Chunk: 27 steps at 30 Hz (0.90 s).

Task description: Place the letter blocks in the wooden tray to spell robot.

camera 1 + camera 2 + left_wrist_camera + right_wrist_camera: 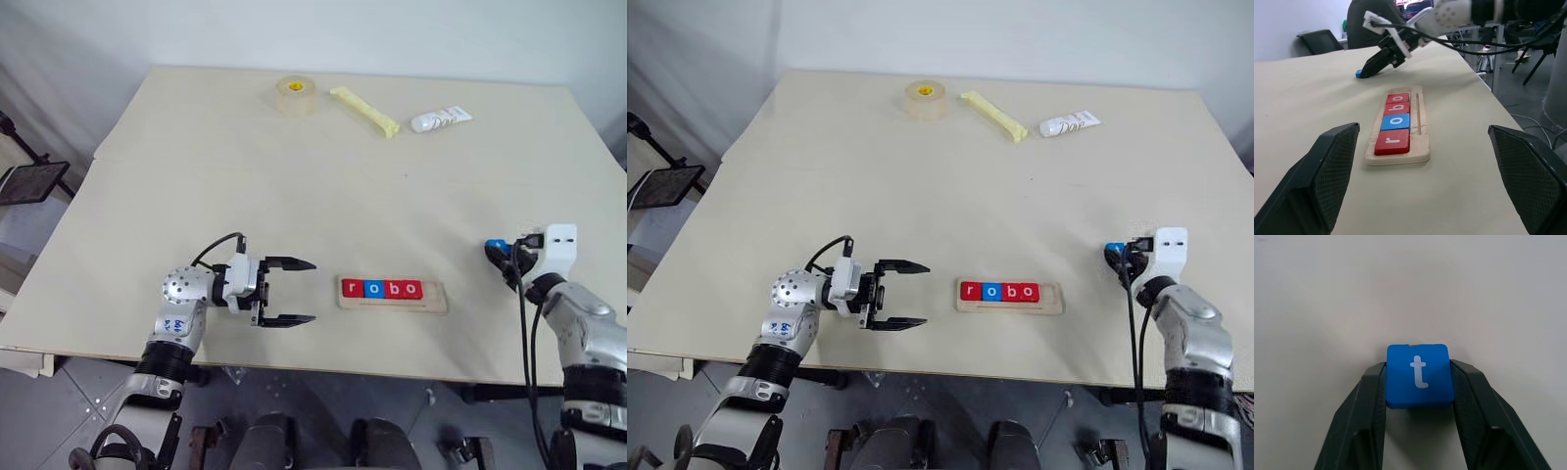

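Looking from the head you see r, o, b, o seated in the wooden tray (392, 298) near the desk's front edge, the left gripper (291, 292) spread empty beside it, while your right wrist shows the right gripper (1419, 382) pinching the blue t block (1419, 376), still unplaced.

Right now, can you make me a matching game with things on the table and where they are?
Things:
1. blue t block
2. red r block
3. tape roll
4. left tool

Places:
A. far side of the table
B. between the right tool's fingers
C. open, beside the wooden tray
D. at the tray's end nearest the left tool

Pairs: 1-B, 2-D, 3-A, 4-C
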Motion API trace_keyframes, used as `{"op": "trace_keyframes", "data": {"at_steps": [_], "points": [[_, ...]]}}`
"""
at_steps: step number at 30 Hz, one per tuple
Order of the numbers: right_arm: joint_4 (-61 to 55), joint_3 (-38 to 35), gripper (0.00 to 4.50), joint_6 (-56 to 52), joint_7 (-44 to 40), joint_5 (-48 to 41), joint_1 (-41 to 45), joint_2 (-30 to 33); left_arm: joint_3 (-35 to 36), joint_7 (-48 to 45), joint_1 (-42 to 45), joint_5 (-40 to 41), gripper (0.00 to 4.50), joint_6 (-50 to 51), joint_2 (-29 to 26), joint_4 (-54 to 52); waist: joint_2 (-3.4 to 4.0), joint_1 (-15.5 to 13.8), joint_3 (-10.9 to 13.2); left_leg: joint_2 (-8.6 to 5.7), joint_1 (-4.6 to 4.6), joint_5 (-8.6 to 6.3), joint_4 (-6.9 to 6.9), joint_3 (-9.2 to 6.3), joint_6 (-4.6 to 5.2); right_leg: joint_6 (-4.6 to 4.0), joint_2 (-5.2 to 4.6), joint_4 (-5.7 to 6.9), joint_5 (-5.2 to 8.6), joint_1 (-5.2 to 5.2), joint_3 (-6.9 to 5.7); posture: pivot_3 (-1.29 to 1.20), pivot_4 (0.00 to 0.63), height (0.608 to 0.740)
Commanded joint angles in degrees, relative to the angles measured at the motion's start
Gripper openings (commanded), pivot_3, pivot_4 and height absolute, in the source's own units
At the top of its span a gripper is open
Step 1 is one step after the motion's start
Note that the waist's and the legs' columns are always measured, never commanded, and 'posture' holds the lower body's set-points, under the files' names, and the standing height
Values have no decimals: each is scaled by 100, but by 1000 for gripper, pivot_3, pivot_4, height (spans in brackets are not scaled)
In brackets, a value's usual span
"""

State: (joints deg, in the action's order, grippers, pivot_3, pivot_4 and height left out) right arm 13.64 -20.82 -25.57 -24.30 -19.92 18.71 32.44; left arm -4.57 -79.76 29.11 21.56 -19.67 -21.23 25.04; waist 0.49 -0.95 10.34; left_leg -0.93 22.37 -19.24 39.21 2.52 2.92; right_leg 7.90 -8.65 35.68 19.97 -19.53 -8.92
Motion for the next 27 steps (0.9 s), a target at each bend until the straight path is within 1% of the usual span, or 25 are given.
{"op": "trace_keyframes", "data": {"at_steps": [1, 5, 7, 9, 13, 17, 23, 25, 27], "points": [[-1837, -263, 1474, -636, 537, -307, -601, -222, 49, -73, 37, 20, 4500, -94, -36, -58, 2, -27, -1, 1, 0, 0, 0, -1, 0, 0, 1, 2, 0, 0, -1, 0, 150, 740], [-3690, -307, 1474, -1427, 1175, -513, -1567, -688, 66, -137, 6, 38, 4500, -110, -63, -18, 2, -57, -2, 1, -1, 0, -3, -11, -1, 0, 2, 5, 0, 1, 0, 0, 150, 740], [-4267, -365, 1474, -1648, 1472, -578, -1908, -961, 71, -156, 12, 39, 4500, -110, -62, 3, 2, -54, -1, -2, -1, 0, -3, -16, -1, 0, 2, 7, 0, 1, 2, 0, 150, 740], [-4575, -428, 1474, -1756, 1662, -563, -2163, -1148, 71, -170, 26, 36, 4500, -110, -53, 29, 2, -44, -2, -9, -1, 1, -3, -15, -1, 0, 1, 5, 0, 2, 9, 0, 150, 740], [-4848, -445, 1474, -1894, 1799, -562, -2516, -1328, 62, -194, 63, 26, 4500, -114, -26, 79, 3, -38, -2, -10, -6, 2, -3, -12, -3, 0, 2, 7, 0, 2, 17, 0, 150, 740], [-4830, -432, 1474, -1868, 1837, -541, -2740, -1456, 52, -210, 135, 14, 4500, -122, 14, 137, 3, -37, -2, -10, -8, 3, -4, -9, -3, 0, 4, 7, 0, 1, 19, 0, 150, 740], [-4533, -379, 1474, -1699, 1734, -489, -2754, -1515, 37, -259, 168, 17, 4500, -148, 43, 168, 3, -33, -2, -12, -10, 3, -5, -6, -3, 0, 4, 7, 0, 1, 25, 0, 150, 740], [-4483, -377, 2212, -1672, 1729, -502, -2744, -1519, 37, -263, 170, 14, 4500, -154, 48, 172, 3, -32, -2, -11, -11, 4, -6, -6, -3, 0, 4, 7, 0, 0, 25, 0, 150, 740], [-4449, -403, 2844, -1550, 1684, -535, -2704, -1535, 40, -267, 165, 18, 4500, -158, 48, 163, 3, -31, -2, -11, -11, 4, -6, -6, -3, 0, 4, 8, 0, 1, 25, 0, 150, 740]]}}
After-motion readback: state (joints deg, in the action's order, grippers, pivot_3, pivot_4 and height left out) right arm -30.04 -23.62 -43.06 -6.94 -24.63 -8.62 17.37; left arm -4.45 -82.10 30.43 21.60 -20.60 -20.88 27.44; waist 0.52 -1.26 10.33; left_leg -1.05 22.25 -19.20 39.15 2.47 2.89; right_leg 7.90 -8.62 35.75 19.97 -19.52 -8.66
